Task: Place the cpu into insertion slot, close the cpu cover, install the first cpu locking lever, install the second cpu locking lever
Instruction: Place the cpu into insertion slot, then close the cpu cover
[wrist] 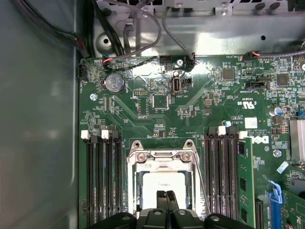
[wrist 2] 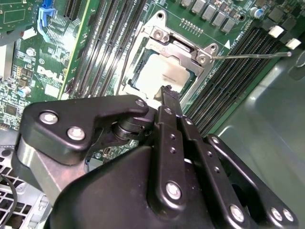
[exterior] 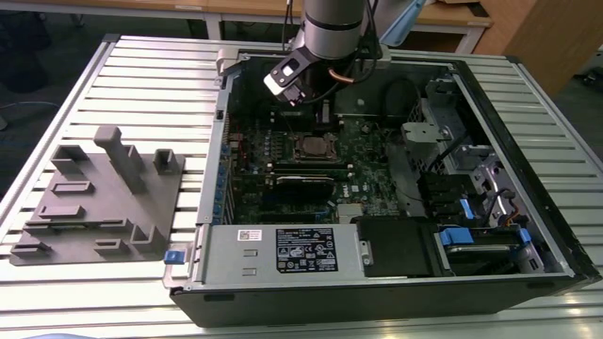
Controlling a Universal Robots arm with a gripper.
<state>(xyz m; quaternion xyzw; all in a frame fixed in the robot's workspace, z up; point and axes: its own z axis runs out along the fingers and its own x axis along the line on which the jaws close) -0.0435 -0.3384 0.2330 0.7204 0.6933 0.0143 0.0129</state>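
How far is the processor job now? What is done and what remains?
Done: the cpu lies in the insertion slot, and the cpu cover looks folded down over its edges. In hand: the shut gripper hangs just above the cpu, holding nothing. Left: in the second wrist view one locking lever sticks out sideways, apparently unlatched; the other lever I cannot judge.

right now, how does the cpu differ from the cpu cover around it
The cpu is a solid, plain pale square, while the cpu cover is an open frame with a cut-out middle. The cpu cover is the larger of the two and carries round fasteners along one edge; the cpu shows none. The cpu sits inside the opening, and the cpu cover rims it. Both are square, silver metal and lie flat.
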